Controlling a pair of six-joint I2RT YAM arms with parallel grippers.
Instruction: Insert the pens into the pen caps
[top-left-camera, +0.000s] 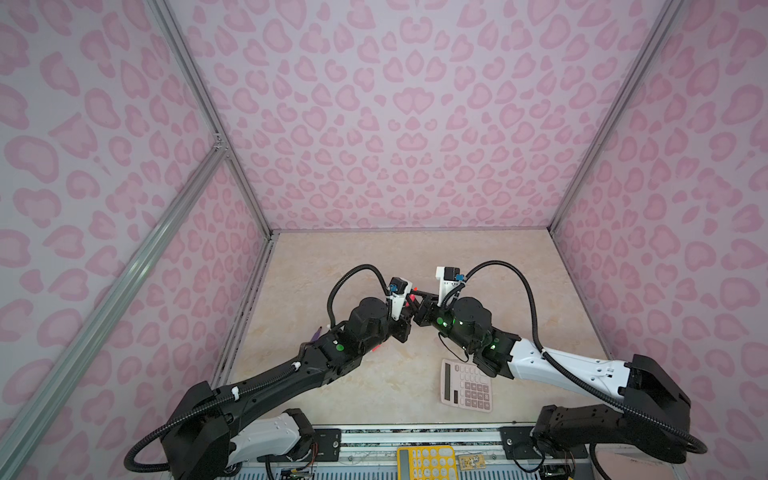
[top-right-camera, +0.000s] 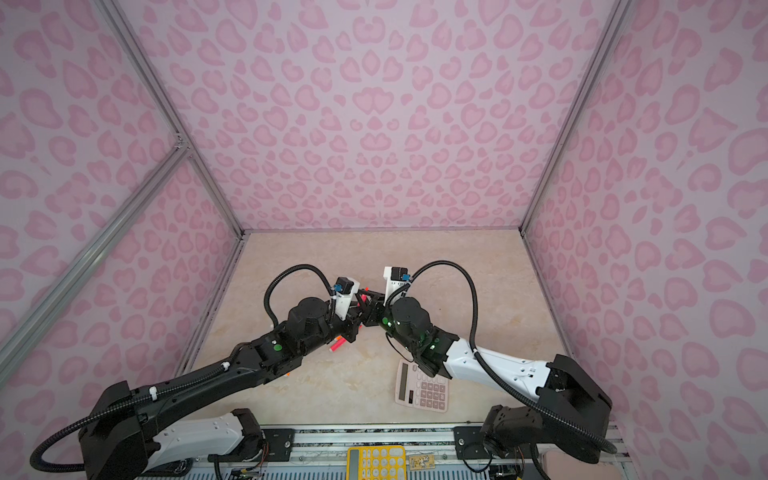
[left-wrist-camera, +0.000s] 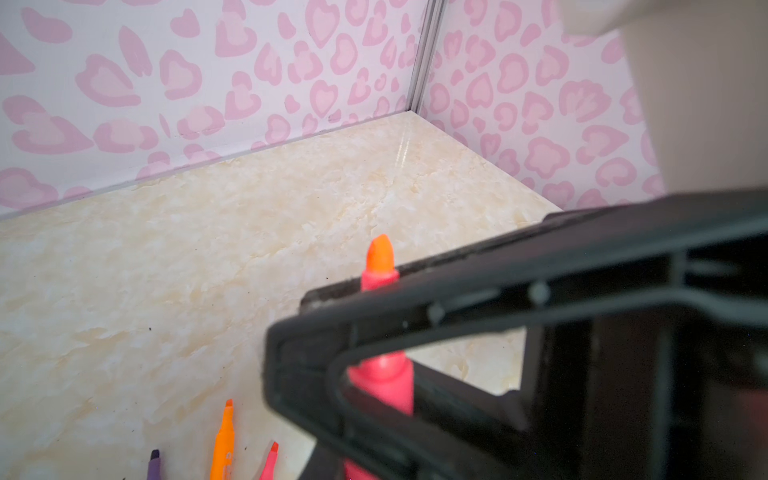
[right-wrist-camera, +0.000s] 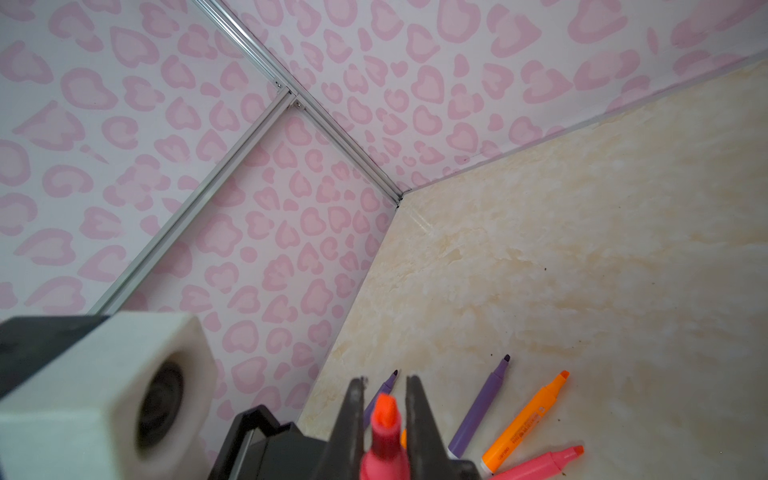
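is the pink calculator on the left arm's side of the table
No, the pink calculator lies beside the right arm.

Both arms stretch forward and bend inward – the left arm (top-left-camera: 266, 378) with a black forearm, the right arm (top-left-camera: 561, 365) with a white one – until their grippers meet tip to tip at the middle in both top views. The right gripper (right-wrist-camera: 384, 380) has its two fingers (right-wrist-camera: 353, 415) drawn in against a pink pen (right-wrist-camera: 384, 455) that stands crosswise between them. The left gripper (top-left-camera: 408, 316) is closed as well, lower on the same pen, its fingertips outside its own wrist view. Green lights (top-left-camera: 340, 347) glow on both arms
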